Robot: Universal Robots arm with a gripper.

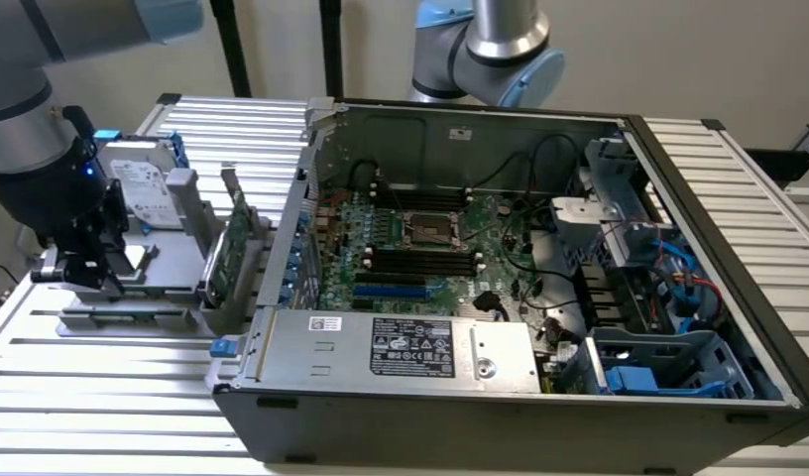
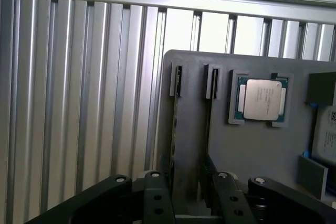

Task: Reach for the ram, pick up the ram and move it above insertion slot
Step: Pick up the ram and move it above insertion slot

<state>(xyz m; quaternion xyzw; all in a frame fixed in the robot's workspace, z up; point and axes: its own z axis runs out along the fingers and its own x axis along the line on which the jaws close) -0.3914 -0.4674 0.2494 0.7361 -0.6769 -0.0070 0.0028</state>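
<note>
- Ram (image 2: pixel 174 129) stands on its edge in the grey holder (image 2: pixel 252 150). I see it edge-on right under my claw (image 2: pixel 189 178), in the gap between the two black fingers (image 2: pixel 157 198).
- My claw is partly open and grips nothing; both fingers stand clear of the stick. A second thin strip (image 2: pixel 209 129) stands just beside the ram, also inside the gap.
- Just beyond the claw, on the same holder, lies a processor (image 2: pixel 261 99). The print on its metal lid is too faint for me to read.
- Behind the claw, the hard drive (image 1: pixel 143 193) carries a white label I cannot read.
- An expansion card (image 1: pixel 226 253) stands upright between the claw and the computer case (image 1: pixel 511 421).
- Farthest from the claw, the open case shows the motherboard (image 1: pixel 491 223) with its dark memory slots (image 1: pixel 418 260), well apart from the ram.
- The power supply (image 1: pixel 312 357) bears one white sticker and one black; their writing is too small to make out.
</note>
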